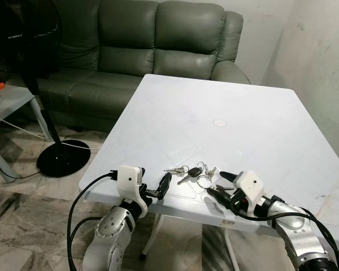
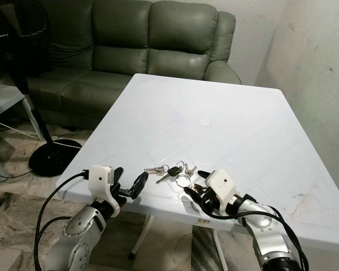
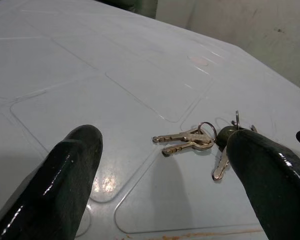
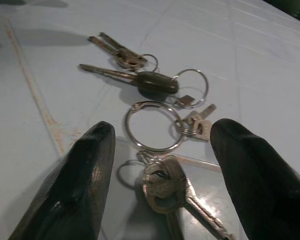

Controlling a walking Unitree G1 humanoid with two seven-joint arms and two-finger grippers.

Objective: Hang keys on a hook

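A bunch of keys (image 1: 193,171) on linked rings lies flat near the front edge of the white table (image 1: 243,107); one key has a dark head (image 4: 157,82). My left gripper (image 2: 130,180) hovers at the table's front edge just left of the keys, open, and holds nothing. The keys (image 3: 190,140) lie a short way beyond its fingers. My right gripper (image 1: 220,185) sits low over the table just right of the bunch, open, with the nearest ring and keys (image 4: 152,129) lying between its two black fingers (image 4: 85,170), not gripped.
A dark green sofa (image 1: 158,39) stands behind the table. A black floor fan with a round base (image 1: 62,158) and a small white side table (image 1: 8,101) are to the left. A scuffed wall (image 1: 322,62) runs along the right. A small round mark (image 1: 220,122) is at mid-table.
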